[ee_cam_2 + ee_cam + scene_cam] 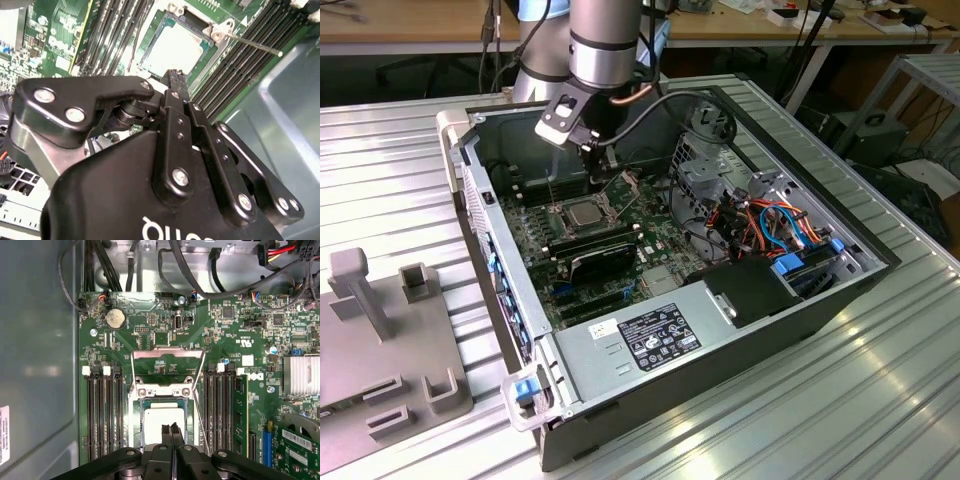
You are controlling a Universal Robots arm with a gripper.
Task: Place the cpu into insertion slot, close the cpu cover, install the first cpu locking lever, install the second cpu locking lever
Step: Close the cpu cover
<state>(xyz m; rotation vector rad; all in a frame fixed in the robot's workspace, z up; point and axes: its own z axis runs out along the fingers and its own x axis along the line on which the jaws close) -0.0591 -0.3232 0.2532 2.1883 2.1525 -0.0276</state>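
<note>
The cpu (162,417), a silver-grey square, lies flat in the insertion slot (134,415) on the green board; it also shows as cpu (175,50) and cpu (582,212). The cpu cover (167,354) stands raised off the slot on its hinge, with green board visible through its window. A thin locking lever (199,420) runs along one side of the slot, and a lever (252,45) sticks out free. My gripper (170,429) hangs just above the cpu's near edge, shut with nothing between its fingers; it appears too as gripper (172,76) and gripper (594,185).
Long black memory slots (102,415) flank the socket, and a memory stick (241,415) sits on one side. A finned heat sink (300,375), the case wall (35,365) and coloured cables (775,220) surround the area. A grey fixture (390,340) stands on the table at the exterior view's left.
</note>
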